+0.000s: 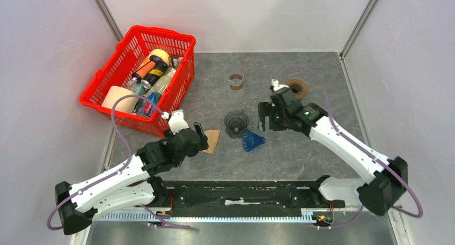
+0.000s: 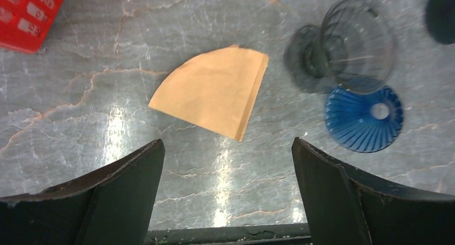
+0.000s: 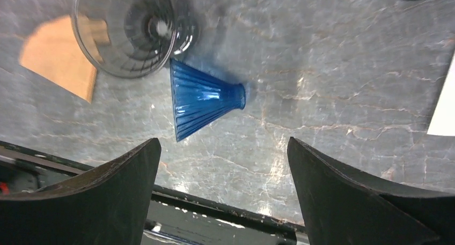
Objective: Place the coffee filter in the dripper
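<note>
From above: left pincer [image 1: 199, 133] spread wide and empty, coffee filter [image 1: 212, 141] flat on the tabletop [image 1: 322, 148] just ahead of its tips. Clear dripper [image 1: 236, 123] and blue dripper [image 1: 252, 141] between that pincer and the right pincer [image 1: 262, 119], also wide and empty. Red basket [image 1: 102, 97] off to the left pincer's left. Through the left wrist: left pincer [image 2: 226, 143] gaping, filter [image 2: 214, 89] straight ahead between the fingers' lines, clear dripper [image 2: 354, 44] ahead to the right, blue dripper [image 2: 365, 119] touching it. Through the right wrist: right pincer [image 3: 222, 140] gaping, blue dripper [image 3: 201, 97] on its side just ahead, clear dripper [image 3: 126, 30] and filter [image 3: 56, 60] farther left.
</note>
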Controlling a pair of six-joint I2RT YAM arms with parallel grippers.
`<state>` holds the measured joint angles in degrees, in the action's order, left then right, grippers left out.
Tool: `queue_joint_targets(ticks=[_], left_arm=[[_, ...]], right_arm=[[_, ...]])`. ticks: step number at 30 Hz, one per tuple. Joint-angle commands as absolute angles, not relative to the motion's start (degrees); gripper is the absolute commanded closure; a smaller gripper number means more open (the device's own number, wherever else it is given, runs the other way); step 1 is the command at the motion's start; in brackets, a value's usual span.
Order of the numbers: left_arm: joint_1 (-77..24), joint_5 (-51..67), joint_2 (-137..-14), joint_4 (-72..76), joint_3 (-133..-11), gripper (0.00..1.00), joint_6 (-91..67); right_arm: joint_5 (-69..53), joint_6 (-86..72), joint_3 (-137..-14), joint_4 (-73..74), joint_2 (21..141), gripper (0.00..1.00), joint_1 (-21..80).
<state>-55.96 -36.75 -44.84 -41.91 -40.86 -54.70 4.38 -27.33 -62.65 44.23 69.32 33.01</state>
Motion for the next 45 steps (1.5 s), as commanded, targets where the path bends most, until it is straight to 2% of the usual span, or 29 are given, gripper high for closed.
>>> queue_joint_targets(ticks=[1,6,11,16,18,22,28,35,37,41,45], left_arm=[[-56.1,-36.6,-46.3,-41.8,-39.6,0.05,-58.8],[-56.1,-36.5,-45.0,-40.8,-38.1,0.05,-59.1],[-56.1,-36.2,-42.9,-40.9,-37.3,0.05,-59.2],[-56.0,-36.7,-40.6,-40.9,-36.3,0.05,-59.4],[-56.1,-36.8,-40.1,-40.9,-36.2,0.05,-59.3],[-56.1,-37.5,-39.3,-41.5,-36.1,0.05,-59.6],[-56.1,-38.7,-37.5,-42.3,-35.7,0.05,-60.6],[-56.1,-39.5,-35.2,-42.8,-35.1,0.05,-61.3],[-56.0,-39.5,-34.9,-42.9,-34.9,0.05,-61.3],[-56.1,-38.9,-34.4,-42.8,-35.0,0.05,-60.9],[-56.0,-38.2,-34.3,-42.8,-35.4,0.05,-60.2]], right_arm=[[16.8,-31.1,-65.6,46.6,75.2,0.05,42.6],[22.5,-34.4,-68.6,46.1,84.2,0.09,51.6],[29.0,-37.3,-73.6,50.3,92.1,0.14,55.1],[32.6,-39.6,-73.9,52.9,95.9,0.32,56.6],[33.4,-40.2,-74.1,53.8,96.9,0.37,56.6],[33.3,-41.0,-74.2,54.0,98.8,0.39,56.7],[35.6,-42.2,-74.9,55.1,101.7,0.58,56.9],[38.5,-44.1,-74.7,56.5,100.5,0.85,56.9],[39.2,-43.9,-74.5,56.6,99.0,0.88,56.9],[40.1,-43.3,-74.8,58.5,95.2,1.0,56.1],[36.7,-41.3,-74.8,59.9,89.4,1.0,51.4]])
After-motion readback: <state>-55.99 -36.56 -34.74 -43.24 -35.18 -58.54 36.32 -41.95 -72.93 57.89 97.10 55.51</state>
